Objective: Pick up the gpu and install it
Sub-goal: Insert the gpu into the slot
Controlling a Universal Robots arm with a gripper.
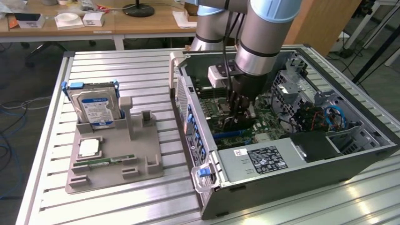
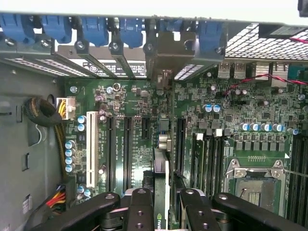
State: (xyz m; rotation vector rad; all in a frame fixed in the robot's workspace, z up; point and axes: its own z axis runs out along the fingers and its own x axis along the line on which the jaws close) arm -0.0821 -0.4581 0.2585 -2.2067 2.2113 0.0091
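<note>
The gpu (image 2: 160, 168) stands on edge between my fingers, seen edge-on as a thin dark card, and its silver bracket (image 2: 166, 55) lies at the case's rear slot openings. My gripper (image 2: 164, 197) is shut on it, with black fingers (image 2: 140, 204) on both faces. In the exterior view the gripper (image 1: 240, 108) reaches down inside the open computer case (image 1: 187, 98), holding the dark gpu (image 1: 233, 124) low over the green motherboard (image 1: 265, 129). Whether the card's edge sits in a slot is hidden.
Blue slot clips (image 2: 91, 29) line the case's rear wall. A white slot (image 2: 90, 144), a cable bundle (image 2: 43, 113) and the CPU socket (image 2: 255, 180) flank the card. On the table, a grey holder (image 1: 147, 164) carries a hard drive (image 1: 93, 108) and a green memory stick (image 1: 103, 161).
</note>
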